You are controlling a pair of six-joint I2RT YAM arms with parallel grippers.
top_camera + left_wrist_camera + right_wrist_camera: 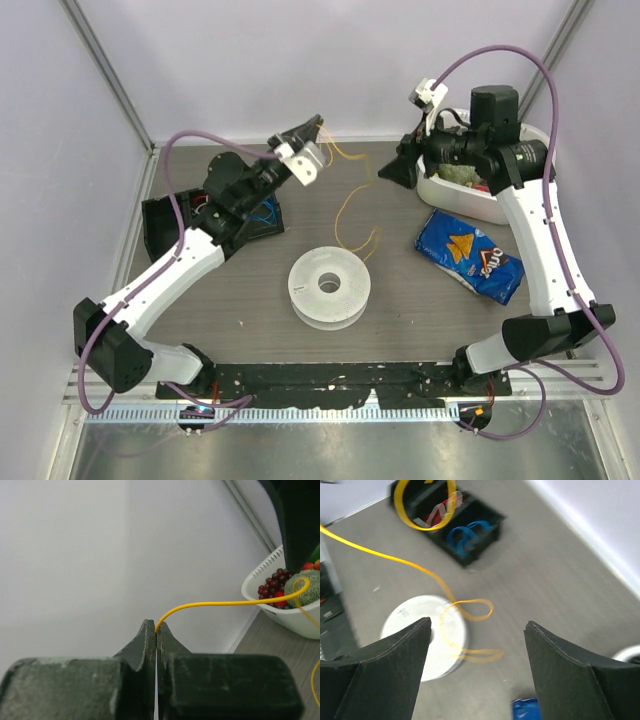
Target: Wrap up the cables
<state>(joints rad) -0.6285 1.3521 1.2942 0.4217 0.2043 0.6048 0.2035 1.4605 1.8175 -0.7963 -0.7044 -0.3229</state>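
The thin yellow-orange cable (342,213) runs from my left gripper across the back of the table and drops in loose loops next to the white spool (329,287). My left gripper (318,123) is raised near the back wall. In the left wrist view it (157,627) is shut on the cable's end, and the cable (220,603) arcs away to the right. My right gripper (392,172) is open and empty in the air. In the blurred right wrist view it (477,624) looks down on the cable loops (470,611) and the spool (407,617).
A black compartment box (160,228) at the left holds a blue wire coil (465,536) and white-and-red coils. A white basket (475,203) of toy food stands at the back right, also in the left wrist view (260,587). A blue chip bag (470,256) lies beside it.
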